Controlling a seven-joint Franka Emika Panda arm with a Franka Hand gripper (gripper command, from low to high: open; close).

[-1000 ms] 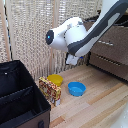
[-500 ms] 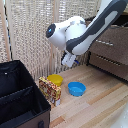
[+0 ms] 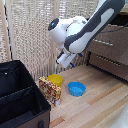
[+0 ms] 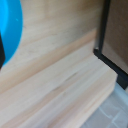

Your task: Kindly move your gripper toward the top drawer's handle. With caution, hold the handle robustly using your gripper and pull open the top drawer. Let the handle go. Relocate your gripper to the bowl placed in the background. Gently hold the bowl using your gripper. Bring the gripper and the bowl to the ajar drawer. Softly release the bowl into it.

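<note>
My gripper (image 3: 69, 63) hangs at the end of the white arm, in the air above the floor and between the dresser and the bowls. Its jaws are wide open. The yellow bowl (image 3: 55, 79) sits on the wooden floor by the slatted screen, below the gripper and toward the exterior view's left. The top drawer (image 3: 118, 38) of the dresser is on the exterior view's right; its front looks flush, and its slim handle (image 3: 104, 43) is faint. In the wrist view I see floor, a blue bowl and a dark dresser edge (image 4: 106, 47).
A blue bowl (image 3: 76, 89) (image 4: 9, 30) lies on the floor close to the yellow one. A patterned box (image 3: 50, 90) stands beside a large open black case (image 3: 20, 97) on the exterior view's left. A slatted screen (image 3: 30, 35) closes off the back.
The arm has lowered and tilted its gripper over the last second. Neither bowl has moved, and the drawer front looks unchanged.
</note>
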